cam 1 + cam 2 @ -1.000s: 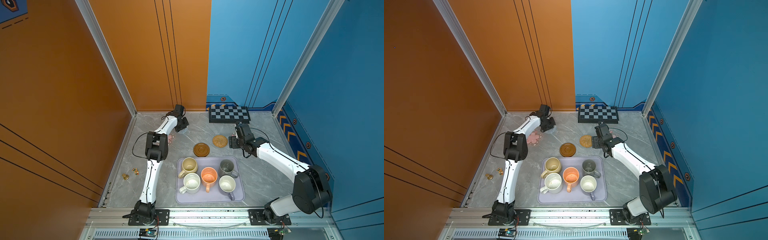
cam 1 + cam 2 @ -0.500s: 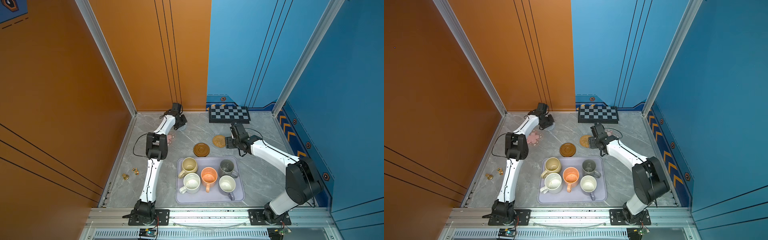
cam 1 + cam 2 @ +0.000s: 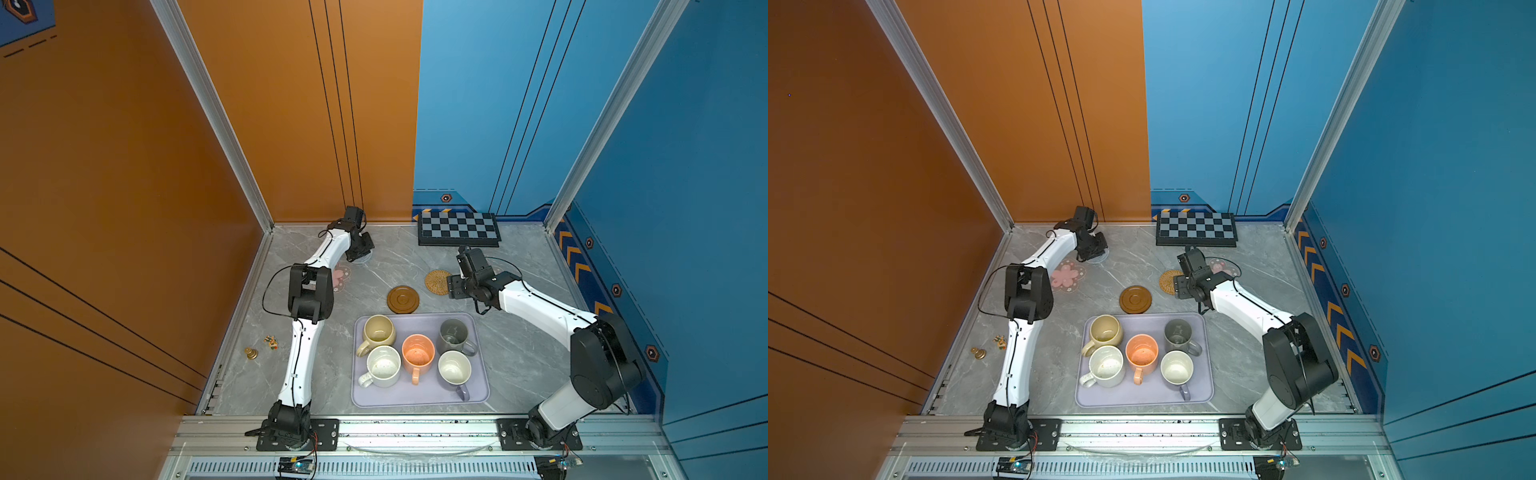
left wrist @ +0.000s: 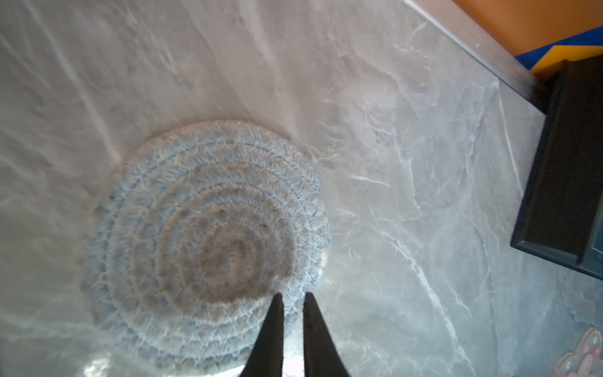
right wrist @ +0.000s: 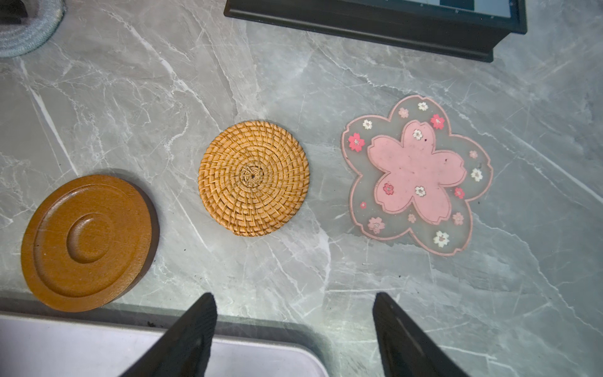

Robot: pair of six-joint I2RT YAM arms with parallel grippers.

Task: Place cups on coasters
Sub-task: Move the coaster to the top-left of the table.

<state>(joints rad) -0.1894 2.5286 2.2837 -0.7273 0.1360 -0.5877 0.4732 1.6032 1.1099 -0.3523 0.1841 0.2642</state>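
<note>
Bright even light, soft shadows, grey spiral coaster [image 4: 208, 235] blurred, top views sharp

Five cups [image 3: 417, 353] stand in the tray [image 3: 415, 397]; coasters [image 3: 402, 299] lie behind it, the board [image 3: 458, 228] farther behind them.

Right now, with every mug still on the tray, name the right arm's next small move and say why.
Probably draw the right gripper back over the tray and lower it onto the tall grey mug. It is open and empty, hanging over the table near the rattan coaster, and that mug is the nearest; no coaster shows a cup yet.
</note>
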